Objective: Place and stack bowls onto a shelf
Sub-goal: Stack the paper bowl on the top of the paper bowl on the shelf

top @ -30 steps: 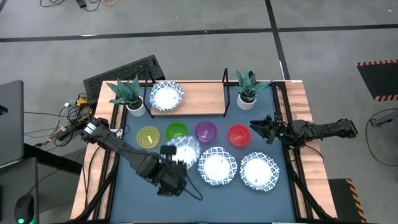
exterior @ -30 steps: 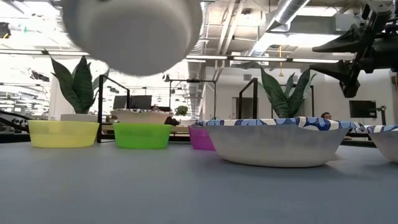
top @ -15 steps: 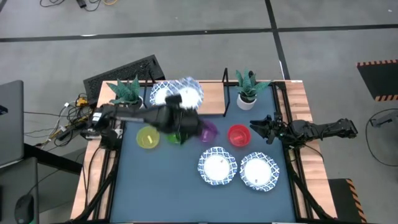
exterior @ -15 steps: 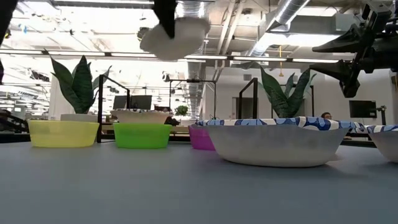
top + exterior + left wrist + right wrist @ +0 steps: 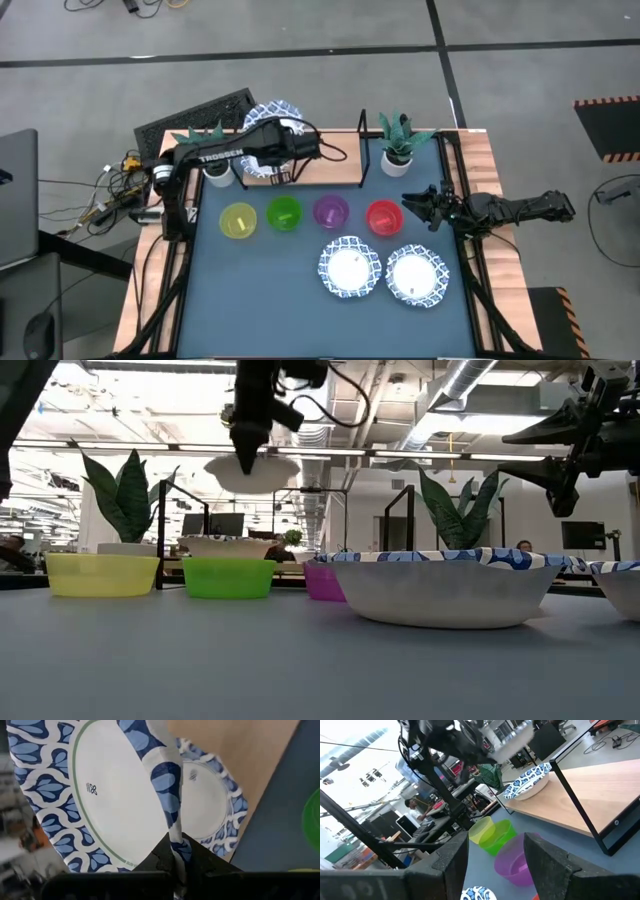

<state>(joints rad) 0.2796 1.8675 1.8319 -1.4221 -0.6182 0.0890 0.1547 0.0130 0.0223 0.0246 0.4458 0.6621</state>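
My left gripper (image 5: 276, 135) hangs over the left end of the shelf (image 5: 330, 150), shut on a white bowl with a blue patterned rim (image 5: 271, 113). A second such bowl (image 5: 210, 802) stands on the wooden board right below it. Two more patterned bowls (image 5: 351, 267) (image 5: 417, 276) sit on the blue tabletop. The yellow (image 5: 238, 219), green (image 5: 285, 213), purple (image 5: 331, 211) and red (image 5: 383, 216) bowls stand in a row before the shelf. My right gripper (image 5: 410, 207) waits open, in the air just right of the red bowl. My left gripper pinches the held bowl's rim (image 5: 172, 837), one finger inside the bowl and one outside. In the low view the fingers (image 5: 245, 448) come down from above. The bowl (image 5: 250, 468) is lifted clear, roughly level, above the bowl on the shelf.
Two potted plants stand at the shelf's ends, one on the left (image 5: 205, 150) and one on the right (image 5: 398, 140). Black frame posts (image 5: 362, 150) rise from the shelf. Bare wood lies between the shelf's bowl and the right post.
My left arm has swung the patterned bowl up from above the near middle of the table and away toward the far edge. It passed over the small bowls and now holds the bowl above the shelf's left end. In the low view the bowl has receded and shrunk.
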